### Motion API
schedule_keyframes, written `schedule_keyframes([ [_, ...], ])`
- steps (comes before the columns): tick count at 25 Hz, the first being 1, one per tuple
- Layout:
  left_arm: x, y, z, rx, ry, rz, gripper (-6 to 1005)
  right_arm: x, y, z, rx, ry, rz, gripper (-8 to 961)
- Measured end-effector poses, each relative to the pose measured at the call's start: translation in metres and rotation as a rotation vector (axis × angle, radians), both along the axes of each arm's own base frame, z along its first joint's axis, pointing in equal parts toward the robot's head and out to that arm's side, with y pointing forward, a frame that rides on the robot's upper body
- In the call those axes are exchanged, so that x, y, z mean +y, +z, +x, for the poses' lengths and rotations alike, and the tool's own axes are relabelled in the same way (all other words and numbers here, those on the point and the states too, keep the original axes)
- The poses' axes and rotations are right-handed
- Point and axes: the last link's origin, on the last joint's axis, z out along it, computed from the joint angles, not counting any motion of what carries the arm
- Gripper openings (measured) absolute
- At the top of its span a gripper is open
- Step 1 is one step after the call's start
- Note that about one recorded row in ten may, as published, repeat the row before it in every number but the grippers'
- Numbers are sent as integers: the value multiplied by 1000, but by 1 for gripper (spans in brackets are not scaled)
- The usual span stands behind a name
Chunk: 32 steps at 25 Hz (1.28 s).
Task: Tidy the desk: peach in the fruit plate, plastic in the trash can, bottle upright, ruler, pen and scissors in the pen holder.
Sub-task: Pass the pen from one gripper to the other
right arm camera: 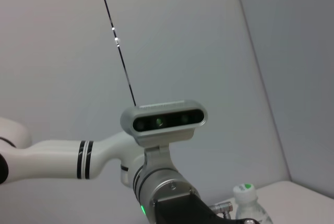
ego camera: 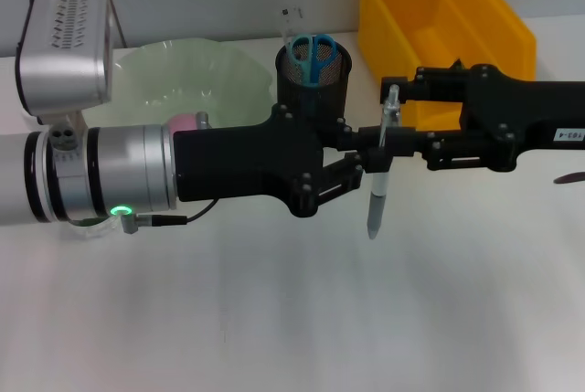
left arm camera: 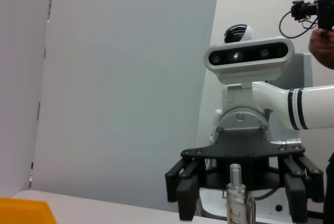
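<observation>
Finding: my left gripper [ego camera: 366,162] is clamping the pen [ego camera: 379,186] at mid-barrel, in the air above the worktop [ego camera: 274,319]. It is just in front of the holder [ego camera: 313,81] and to its right. My right gripper [ego camera: 395,122] is facing the left one. Its fingers are spread wide to either side of the pen's upper half, and I judge them not to be touching it.

Orientation: the pen's long axis is running close to vertical. The tip is pointing down at the worktop, the clip end is pointing up, and the top is leaning slightly to my right.

Risks, as judgements:
- The two grippers are working very close together. A small sideways move by either arm could knock the fingers together or lever the pen out of a one-point grip.
- If my left fingers let go before the right ones close, the pen is likely to drop tip-first and roll.
- The holder is already carrying the scissors [ego camera: 313,49]. A pen coming down off-centre could catch their handles or the mesh rim and tip the holder.
</observation>
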Motion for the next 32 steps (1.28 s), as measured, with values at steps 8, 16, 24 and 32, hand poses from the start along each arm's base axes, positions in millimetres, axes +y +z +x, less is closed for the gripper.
schedule_keyframes([
  [8,-1,-1,1,6,-6,-9,171,1,-3,-1,-13,1,-5,695],
  [16,-1,-1,2,6,-7,-11,172,1,-3,0,-13,-3,-3,642],
  [24,-1,-1,2,6,-6,-12,171,1,-3,0,-13,-4,-3,420],
  [32,-1,-1,2,6,-5,-11,172,0,-3,0,-15,0,-12,358],
])
